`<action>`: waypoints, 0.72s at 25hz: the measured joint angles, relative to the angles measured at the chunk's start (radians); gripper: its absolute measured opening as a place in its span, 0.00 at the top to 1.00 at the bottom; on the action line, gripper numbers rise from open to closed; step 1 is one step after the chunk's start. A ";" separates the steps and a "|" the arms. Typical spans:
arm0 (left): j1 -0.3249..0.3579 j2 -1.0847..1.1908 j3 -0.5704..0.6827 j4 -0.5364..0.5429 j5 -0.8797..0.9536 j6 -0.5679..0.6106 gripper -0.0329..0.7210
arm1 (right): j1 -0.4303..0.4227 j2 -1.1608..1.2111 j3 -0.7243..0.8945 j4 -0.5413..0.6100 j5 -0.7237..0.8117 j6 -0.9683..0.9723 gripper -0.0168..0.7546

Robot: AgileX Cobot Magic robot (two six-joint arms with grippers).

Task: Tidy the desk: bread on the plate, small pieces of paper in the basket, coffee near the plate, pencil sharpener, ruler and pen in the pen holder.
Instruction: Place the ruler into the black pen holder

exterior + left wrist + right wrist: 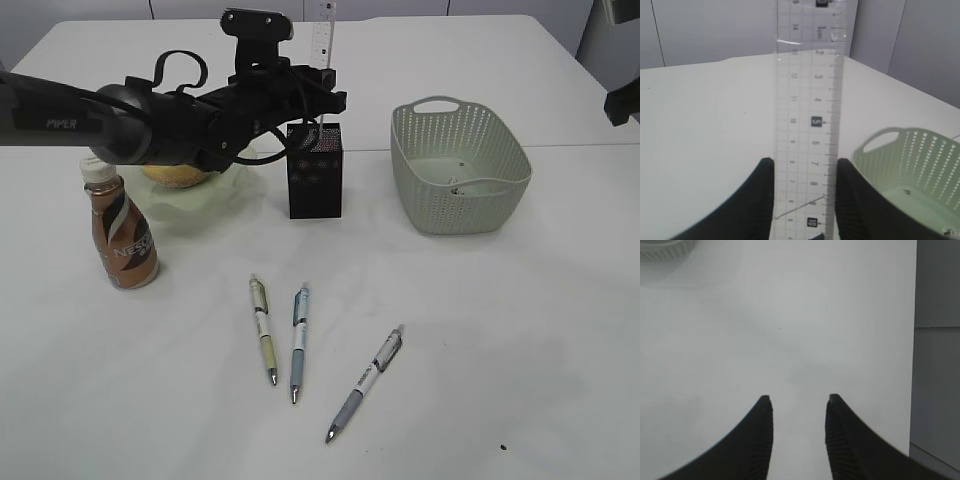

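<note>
Ruler (810, 100): clear flat plastic strip, clamped upright in left tool (805, 172).

Three pens (298, 342), one ruler (323, 34), perhaps one bread (176, 176).

"PIPER" on the arm (60, 122), "NESCAFÉ" on the coffee bottle (122, 240).
</note>
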 joint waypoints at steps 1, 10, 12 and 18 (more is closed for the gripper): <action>0.000 0.000 0.000 0.000 0.002 0.000 0.62 | 0.000 0.000 0.000 0.000 0.000 0.000 0.60; 0.000 0.000 0.000 0.000 0.052 0.000 0.62 | 0.000 0.000 0.000 0.000 0.000 0.000 0.60; 0.000 0.000 0.000 0.000 0.054 0.000 0.62 | 0.000 0.000 0.000 0.000 0.000 0.000 0.60; 0.000 0.000 0.000 0.000 0.083 0.000 0.62 | 0.000 0.000 0.000 0.000 0.000 0.000 0.60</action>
